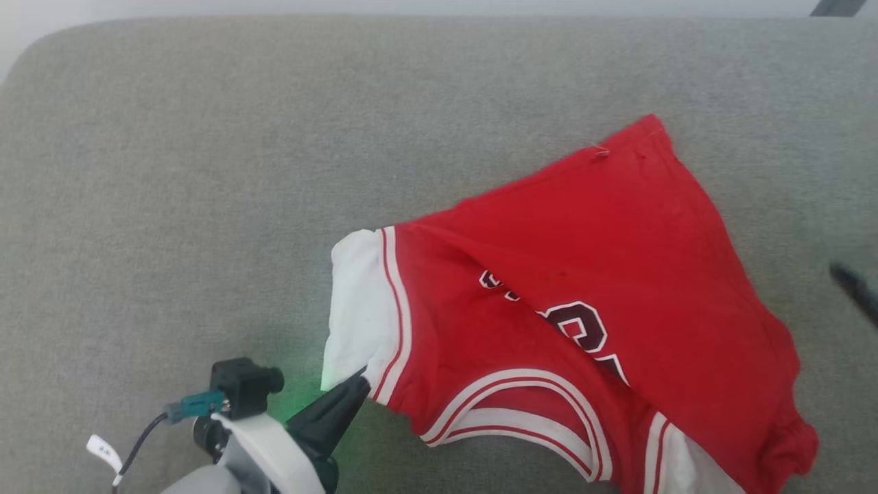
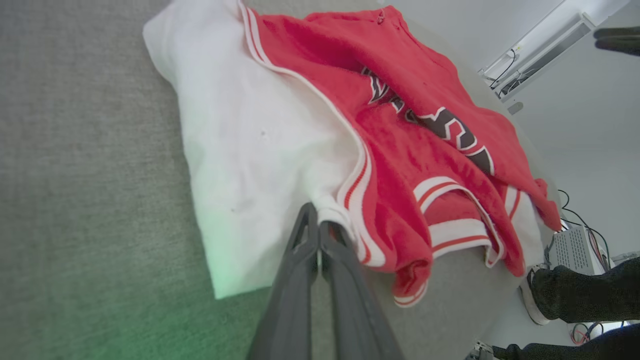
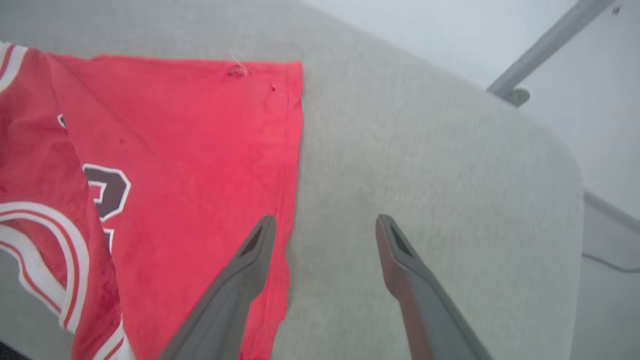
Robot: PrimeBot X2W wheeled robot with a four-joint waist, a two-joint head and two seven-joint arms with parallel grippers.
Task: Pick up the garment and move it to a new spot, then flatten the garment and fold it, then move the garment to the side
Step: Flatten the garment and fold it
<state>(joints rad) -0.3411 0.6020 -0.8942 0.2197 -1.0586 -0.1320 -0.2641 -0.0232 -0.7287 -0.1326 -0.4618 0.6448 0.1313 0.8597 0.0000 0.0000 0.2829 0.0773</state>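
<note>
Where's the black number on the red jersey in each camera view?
Head view: black number right of centre, low on the jersey.
Left wrist view: upper right of centre.
Right wrist view: near the left edge, mid-height.
Shared landmark: the small thread snag by the jersey's straight hem.

Garment (image 1: pixel 638 261) on padded table (image 1: pixel 206 171)

Free room: grey padded surface (image 1: pixel 171 171) bare across left half and along far edge. Obstacle: garment (image 1: pixel 583 274) sprawled, creased, over centre-right. Near-left approach blocked by left gripper (image 1: pixel 363 377), pinched on white sleeve corner. Bare strip beside red hem lies under spread-fingered right gripper (image 3: pixel 325 225). Beyond surface edge: person's shoe (image 2: pixel 532 295).
</note>
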